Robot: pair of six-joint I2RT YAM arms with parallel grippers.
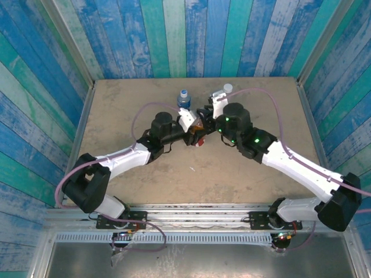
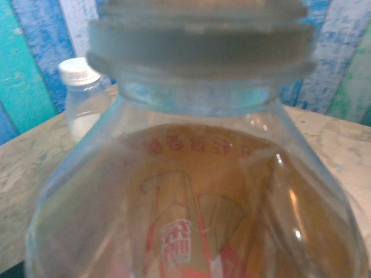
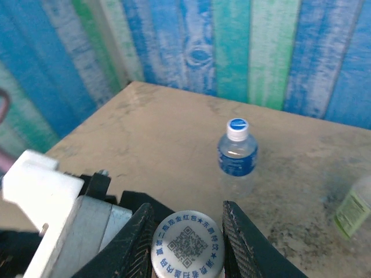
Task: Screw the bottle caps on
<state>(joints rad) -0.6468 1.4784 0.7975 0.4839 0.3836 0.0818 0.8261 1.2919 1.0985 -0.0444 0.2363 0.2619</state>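
At the counter [image 1: 116, 110] centre, the left end effector [image 1: 190, 125] grips the orange bottle [image 2: 197, 202], the right end effector [image 3: 188, 248] pinching its white cap [image 3: 188, 250].

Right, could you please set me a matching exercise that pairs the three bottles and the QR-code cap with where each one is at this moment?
Things:
1. QR-code cap
2. blue-label bottle
3. orange bottle
4. yellow-green bottle

Places:
A. standing upright on the table, blue-topped cap on
B. cut off at the right edge of the right wrist view
C. between the fingers of the right gripper
D. close up before the left wrist camera

Pairs: 1-C, 2-A, 3-D, 4-B.
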